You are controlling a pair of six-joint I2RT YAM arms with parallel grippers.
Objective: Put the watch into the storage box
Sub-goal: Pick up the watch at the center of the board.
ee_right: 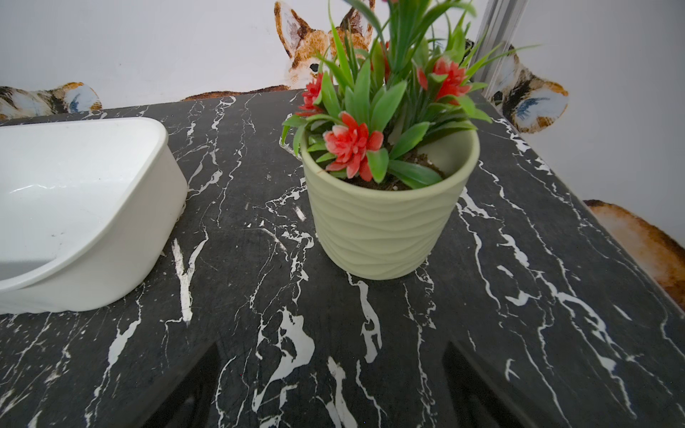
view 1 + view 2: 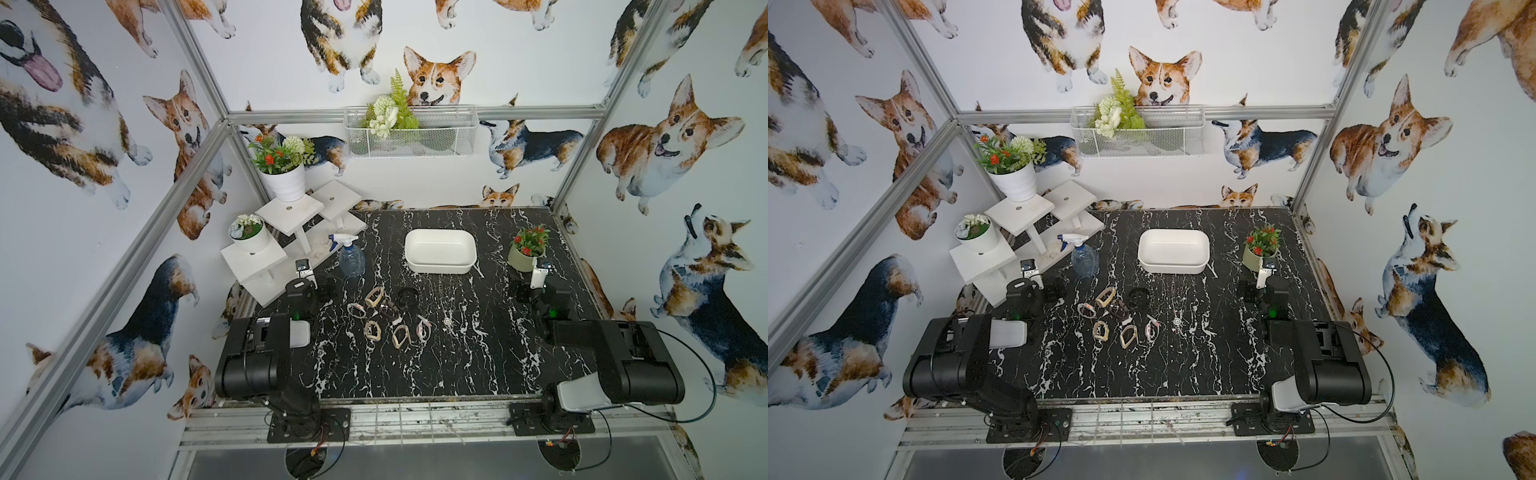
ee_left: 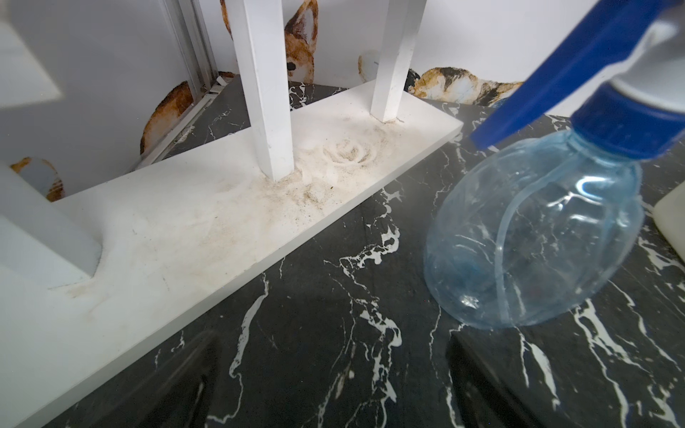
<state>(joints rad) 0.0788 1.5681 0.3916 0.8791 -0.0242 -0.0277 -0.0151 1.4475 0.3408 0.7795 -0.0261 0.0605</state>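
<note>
We find L gripper (image 3: 332,341) and R gripper (image 1: 331,344) released, grasping nothing. Tan-, pink- and dark-strapped watches (image 2: 386,318) lie clustered on black marble bench (image 2: 478,365) (L of centre), apart from shallow white plastic storage box (image 2: 441,268).

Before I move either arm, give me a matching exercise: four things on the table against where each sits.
Things: 1 shallow white plastic storage box; 2 clear blue plastic spray bottle; 3 pale green ribbed pot; 4 loose strapped watches.
Places: A beside the white stepped stand; B scattered mid-table; C back centre; D back right.
Pairs: 1-C, 2-A, 3-D, 4-B.
</note>
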